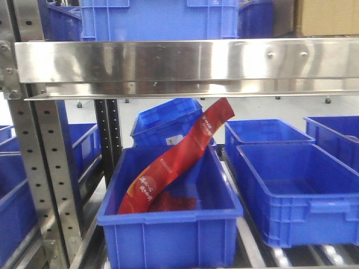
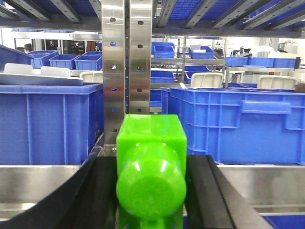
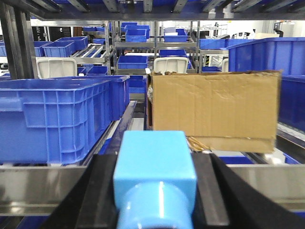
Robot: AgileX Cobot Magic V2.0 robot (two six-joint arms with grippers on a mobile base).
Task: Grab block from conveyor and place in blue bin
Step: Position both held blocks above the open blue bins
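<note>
My left gripper [image 2: 151, 200] is clenched on a green block [image 2: 151, 143], held dead centre between my jaws, with a blue bin [image 2: 238, 124] beyond at 2 o'clock. My right gripper [image 3: 155, 200] likewise clamps a light-blue block [image 3: 155, 162], with a cardboard box [image 3: 214, 109] at 1 o'clock.

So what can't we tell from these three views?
Conveyor: in no view.
Arms: outside the front view, which faces the shelf.
Green block and light blue block: lower ends cut off by the bottom edge of the wrist views.
Red packet: print too small and blurred in the front view.
Front bin: floor partly hidden by the packet and the near wall.
</note>
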